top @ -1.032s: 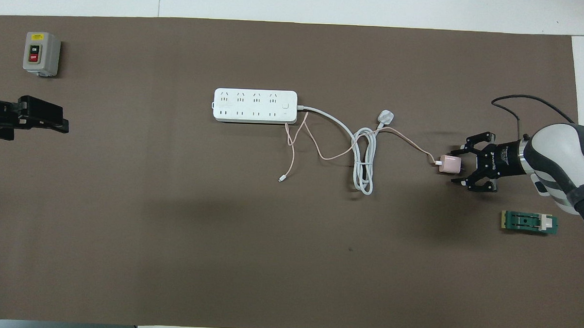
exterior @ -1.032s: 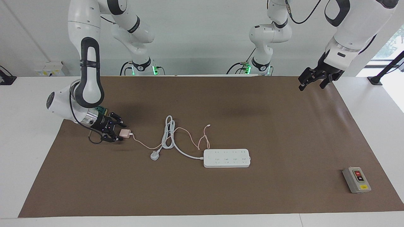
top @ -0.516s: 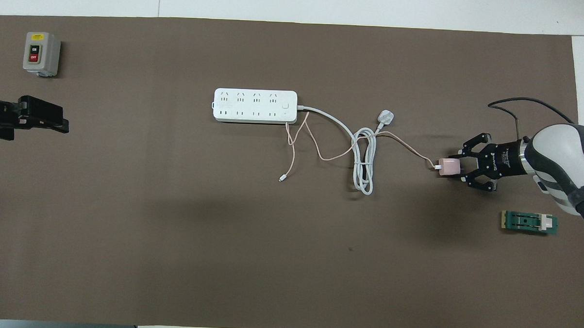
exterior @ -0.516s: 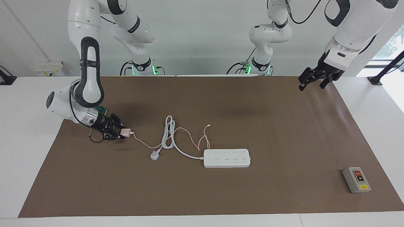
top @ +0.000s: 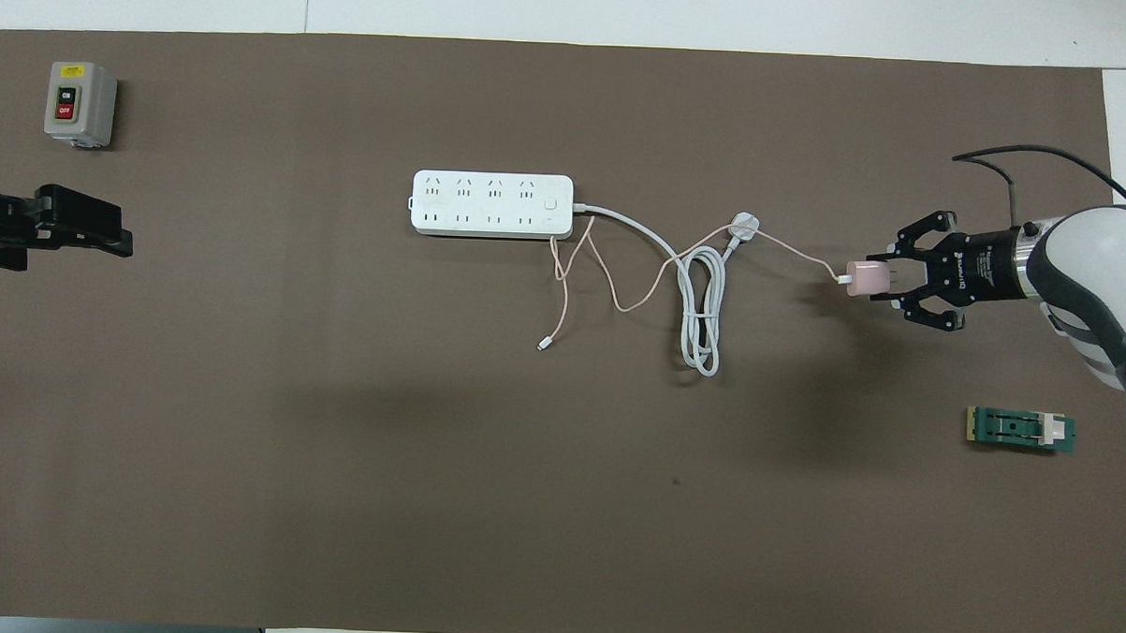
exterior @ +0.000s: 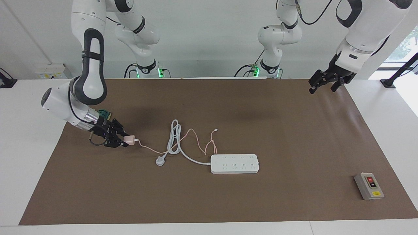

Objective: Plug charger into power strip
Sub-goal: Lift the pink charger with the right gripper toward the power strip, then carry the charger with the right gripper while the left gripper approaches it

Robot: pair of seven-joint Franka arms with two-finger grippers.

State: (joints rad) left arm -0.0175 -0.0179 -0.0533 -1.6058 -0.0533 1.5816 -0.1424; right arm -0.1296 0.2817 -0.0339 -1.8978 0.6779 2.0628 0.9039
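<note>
The pale pink charger (exterior: 131, 140) is gripped in my right gripper (exterior: 124, 139) at the right arm's end of the brown mat, held low over it. In the overhead view the charger (top: 866, 280) sits between the closed fingers of the right gripper (top: 892, 281). Its thin pink cable (top: 790, 254) runs over the white three-pin plug (top: 743, 225) toward the power strip (top: 492, 204). The white power strip (exterior: 234, 163) lies flat mid-table, sockets up. My left gripper (exterior: 322, 88) is open and empty, waiting in the air over the left arm's end of the mat (top: 79, 229).
The strip's thick white cord lies coiled (top: 702, 312) between strip and charger. A grey box with red and black buttons (top: 80, 103) sits toward the left arm's end. A small green part (top: 1021, 430) lies near the right arm.
My right gripper closed on the charger and carried it a short way farther from the robots. The pink cable now drapes over the white plug. The left arm has not moved.
</note>
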